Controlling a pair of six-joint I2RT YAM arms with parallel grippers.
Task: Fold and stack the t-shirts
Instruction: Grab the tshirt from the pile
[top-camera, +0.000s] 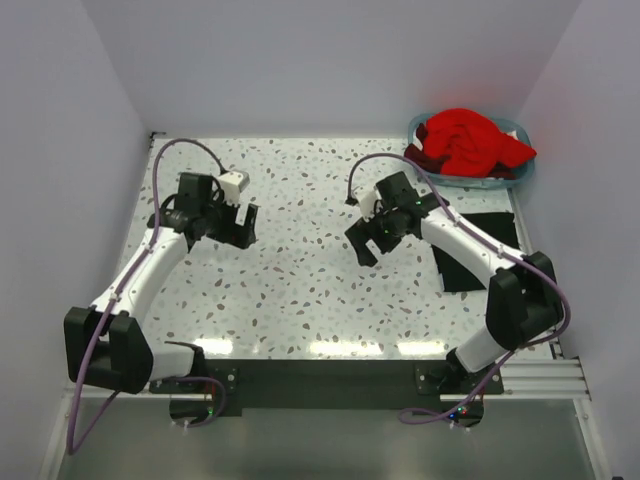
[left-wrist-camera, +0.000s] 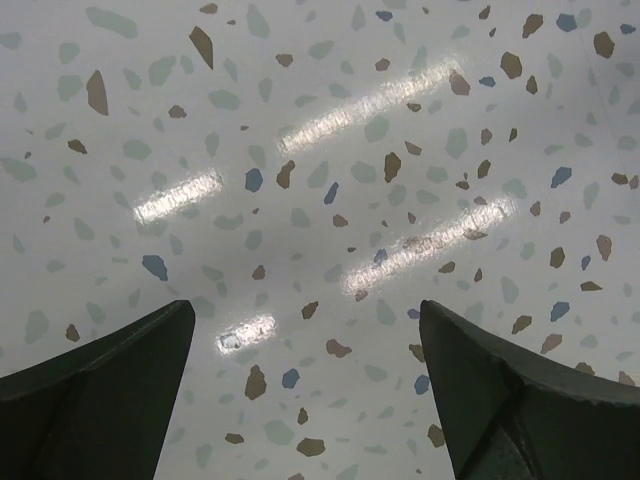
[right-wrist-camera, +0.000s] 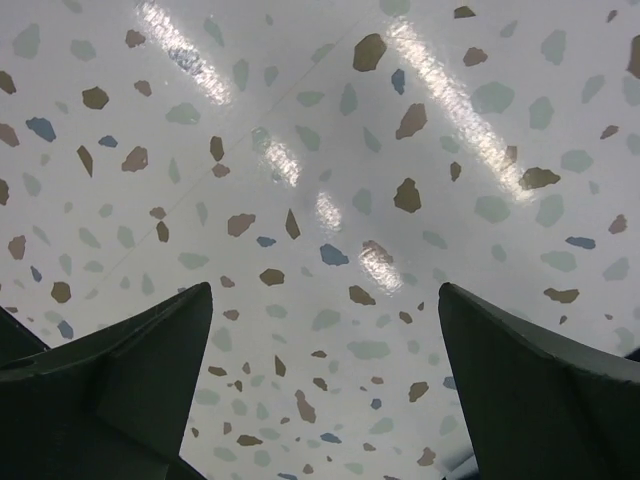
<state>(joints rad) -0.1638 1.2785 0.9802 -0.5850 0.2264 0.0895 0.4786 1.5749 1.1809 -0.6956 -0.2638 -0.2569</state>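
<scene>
A bright red t-shirt (top-camera: 470, 140) lies crumpled in the light blue basket (top-camera: 517, 175) at the back right, with a dark maroon t-shirt (top-camera: 422, 156) showing under it at the left rim. A black t-shirt (top-camera: 465, 258) lies flat and folded on the table at the right, partly hidden under my right arm. My left gripper (top-camera: 240, 229) (left-wrist-camera: 305, 385) is open and empty over bare table at the left. My right gripper (top-camera: 365, 245) (right-wrist-camera: 325, 375) is open and empty over bare table at the middle, left of the black t-shirt.
The speckled white table (top-camera: 300, 280) is walled by white panels at the left, back and right. The arm bases sit on a black rail (top-camera: 320, 380) at the near edge.
</scene>
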